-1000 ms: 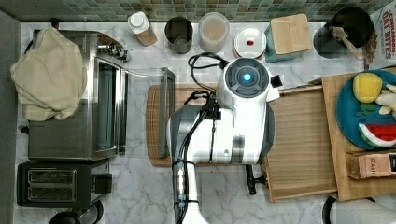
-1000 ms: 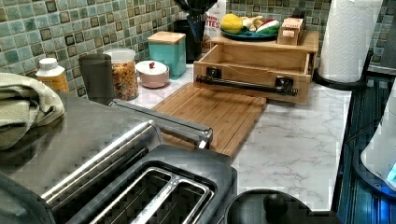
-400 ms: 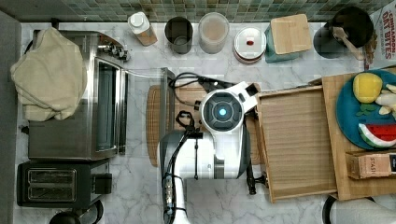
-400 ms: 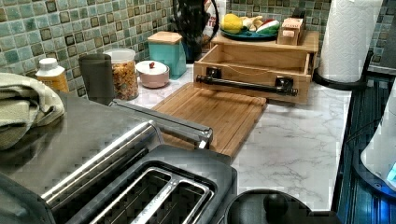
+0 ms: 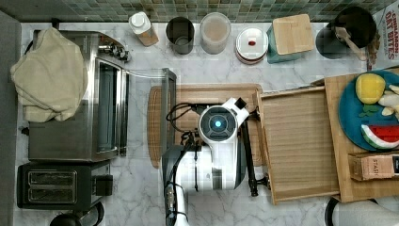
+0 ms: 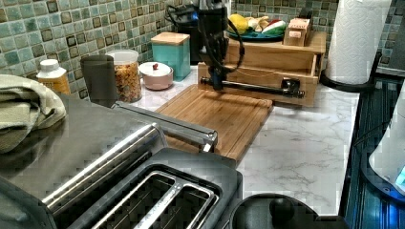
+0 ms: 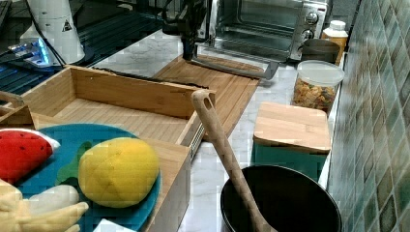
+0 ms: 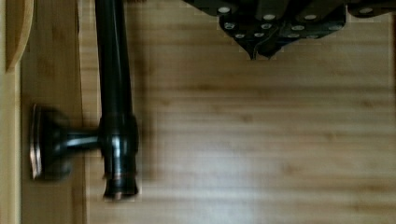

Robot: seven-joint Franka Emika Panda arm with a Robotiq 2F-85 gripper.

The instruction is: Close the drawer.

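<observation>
Tool (image 6: 217,78) is positioned low over the cutting board (image 6: 219,114), just beside the drawer's dark bar handle (image 6: 253,88); in the wrist view the fingertips (image 8: 261,44) appear drawn together with nothing between them, so it reads as clenched and empty, with the handle (image 8: 114,93) alongside and not gripped. Drawer (image 5: 299,146) is found still pulled well out from under the wooden shelf top (image 5: 336,141) that carries the blue plate (image 5: 350,117) of toy fruit; its bamboo floor lies exposed in the top view, and its front panel sits over the edge of the cutting board on the counter (image 5: 291,214). In the right view the open drawer (image 7: 121,113) shows its raised walls and a slide rail at the corner. Assessment: closure is not yet done. The arm appears placed for a push on the front, and most of the travel toward the shelf remains, as judged from how much floor lies exposed. Whether contact with the handle has been made cannot be told.
</observation>
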